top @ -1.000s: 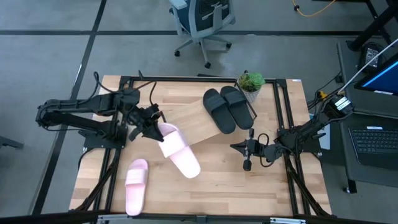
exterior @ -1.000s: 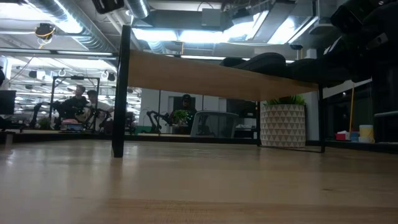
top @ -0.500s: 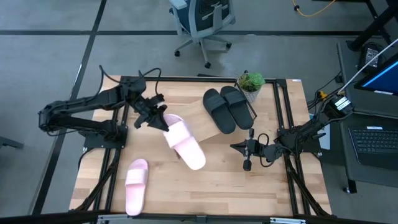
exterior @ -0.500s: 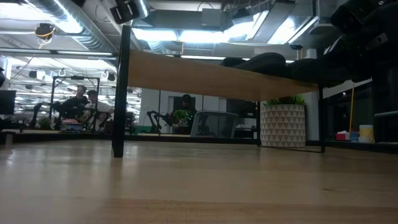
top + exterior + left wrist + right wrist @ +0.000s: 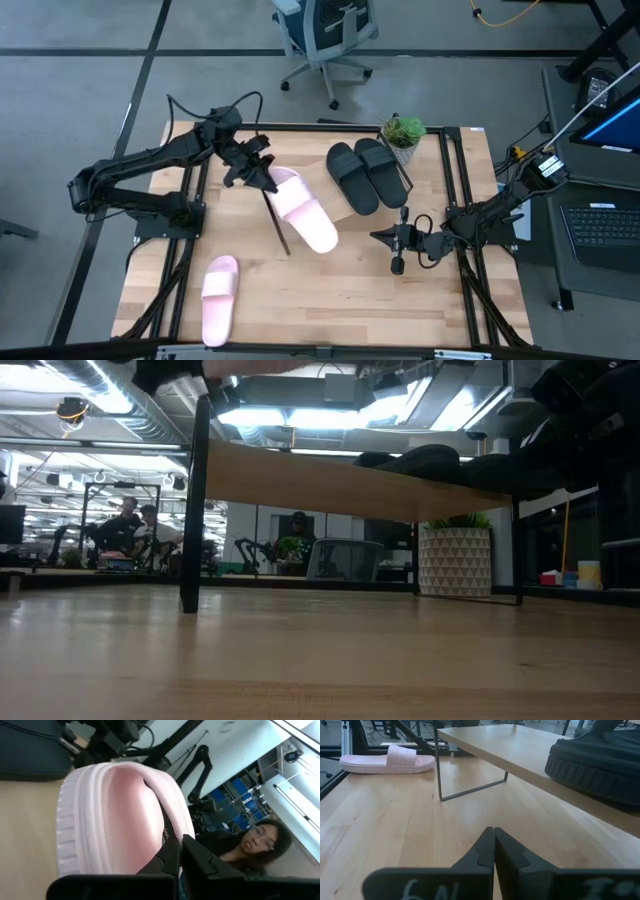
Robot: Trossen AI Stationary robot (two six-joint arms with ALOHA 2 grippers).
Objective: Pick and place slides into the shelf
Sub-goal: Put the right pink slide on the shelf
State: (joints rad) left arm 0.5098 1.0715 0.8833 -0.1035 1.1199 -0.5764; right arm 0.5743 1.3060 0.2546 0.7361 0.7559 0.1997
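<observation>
left gripper [image 5: 262, 176] clamped on the light pink foam slide [image 5: 305, 210] | you've just swung it up over the slanted light-wood shelf [image 5: 335, 212] beside the black pair [image 5: 365, 173] | release is next, right gripper [image 5: 399, 237] shut, idle

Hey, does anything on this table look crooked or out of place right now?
Yes: one pink slide lies alone near the table's front-left, far from the shelf. The other pink slide hangs skewed in the left tool, beside the neatly paired black slides.

slides: 2 pink [image 5: 305, 208], 2 black [image 5: 365, 175] | shelf [image 5: 318, 176]: light wood | pot [image 5: 455, 561]: white triangle pattern
</observation>
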